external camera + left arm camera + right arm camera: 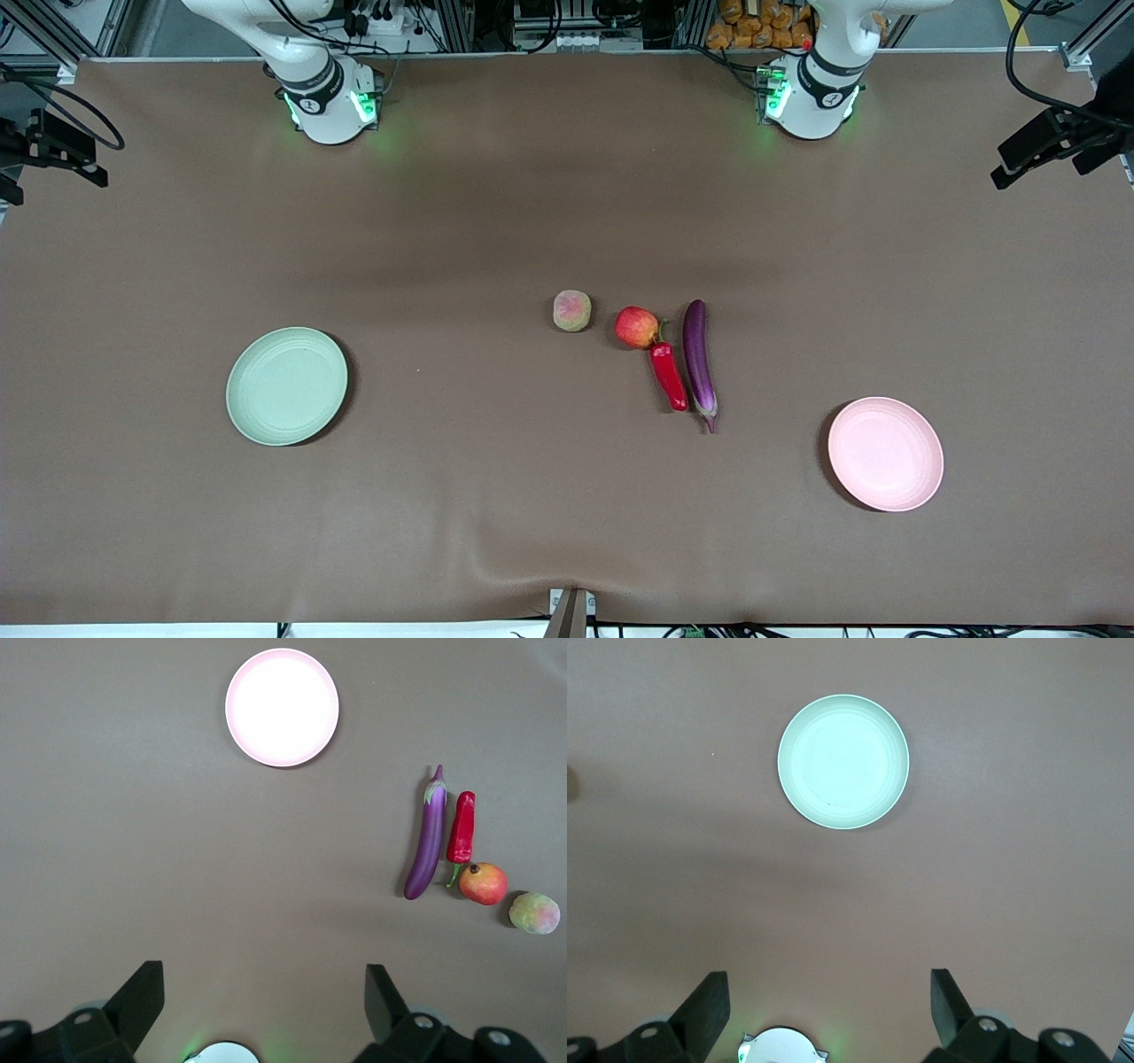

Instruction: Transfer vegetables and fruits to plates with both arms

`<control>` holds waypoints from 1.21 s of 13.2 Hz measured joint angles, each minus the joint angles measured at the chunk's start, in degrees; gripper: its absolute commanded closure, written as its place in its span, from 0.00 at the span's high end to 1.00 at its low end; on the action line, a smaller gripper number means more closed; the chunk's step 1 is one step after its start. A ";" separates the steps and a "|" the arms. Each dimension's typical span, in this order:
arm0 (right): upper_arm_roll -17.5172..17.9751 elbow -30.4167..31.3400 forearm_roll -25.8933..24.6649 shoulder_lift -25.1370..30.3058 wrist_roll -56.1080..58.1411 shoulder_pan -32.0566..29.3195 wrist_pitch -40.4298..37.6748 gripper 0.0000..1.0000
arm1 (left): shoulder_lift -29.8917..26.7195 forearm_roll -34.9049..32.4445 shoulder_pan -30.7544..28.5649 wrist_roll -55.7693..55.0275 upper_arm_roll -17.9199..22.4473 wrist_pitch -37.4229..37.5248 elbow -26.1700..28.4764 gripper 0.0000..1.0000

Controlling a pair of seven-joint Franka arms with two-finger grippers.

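The purple eggplant [699,361] [427,840], red chili pepper [669,376] [462,826], red apple [637,327] [483,883] and pale yellow-green fruit [572,310] [534,912] lie together mid-table. The pale green plate [287,385] [843,762] sits toward the right arm's end, the pale pink plate [885,454] [282,707] toward the left arm's end, both bare. My left gripper [264,992] is open and empty, high over the table near its base. My right gripper [829,992] is open and empty, high near its own base. Both grippers show in the front view.
The brown table cloth [496,496] covers the whole table. The two arm bases [330,105] [811,99] with green lights stand at the edge farthest from the front camera. My black grippers hang at the table's ends.
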State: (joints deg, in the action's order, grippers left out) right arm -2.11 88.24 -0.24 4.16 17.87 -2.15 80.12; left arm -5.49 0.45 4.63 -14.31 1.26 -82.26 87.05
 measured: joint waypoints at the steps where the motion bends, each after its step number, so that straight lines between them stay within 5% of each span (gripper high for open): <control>1: 0.00 0.00 0.00 0.00 0.00 0.00 -0.06 1.00 | 0.01 0.00 0.00 0.00 0.00 0.04 0.00 1.00; 16: 0.01 0.06 -0.08 0.00 -0.01 -0.01 -0.95 1.00 | 0.86 0.00 0.37 0.00 -0.49 1.95 0.06 1.00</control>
State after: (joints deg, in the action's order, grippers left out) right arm -2.11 88.29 -0.32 4.16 17.87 -2.16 79.17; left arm -4.63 0.45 5.01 -14.31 0.77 -80.31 87.11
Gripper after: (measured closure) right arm 0.000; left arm 0.000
